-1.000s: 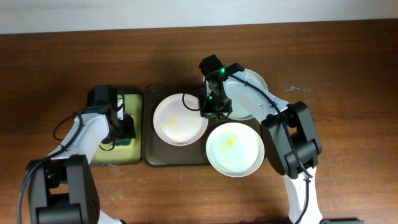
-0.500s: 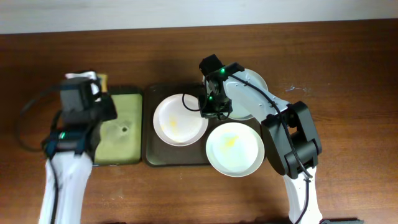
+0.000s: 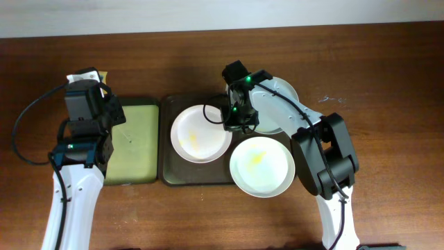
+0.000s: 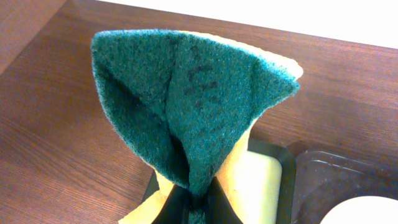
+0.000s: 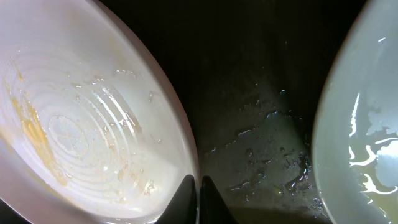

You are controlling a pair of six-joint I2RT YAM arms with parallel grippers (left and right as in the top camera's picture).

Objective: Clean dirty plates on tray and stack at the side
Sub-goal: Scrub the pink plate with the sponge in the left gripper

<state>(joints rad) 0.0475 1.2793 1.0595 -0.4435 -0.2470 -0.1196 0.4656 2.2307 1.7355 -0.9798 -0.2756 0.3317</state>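
Note:
My right gripper (image 3: 231,126) (image 5: 199,198) is shut on the right rim of a white plate (image 3: 200,134) (image 5: 81,124) lying on the dark tray (image 3: 168,178). The plate's bowl shows yellow smears. A second white plate (image 3: 262,167) with a yellow smear overlaps the tray's right front corner. The pale grey-green plate (image 3: 283,94) (image 5: 364,124) sits at the back right, partly under the right arm. My left gripper (image 3: 99,78) (image 4: 199,208) hangs raised over the table's left side, shut on a green-and-yellow sponge (image 4: 193,106) that is folded between the fingers.
A smaller black tray with yellow lining (image 3: 133,142) (image 4: 264,180) lies left of the dark tray. The dark tray's floor (image 5: 255,106) is wet between the plates. Bare wooden table surrounds everything, and a white wall runs along the back.
My left gripper closed on the sponge in the small tray and lifted it up and toward the back left. The right gripper and all plates stayed where they were.

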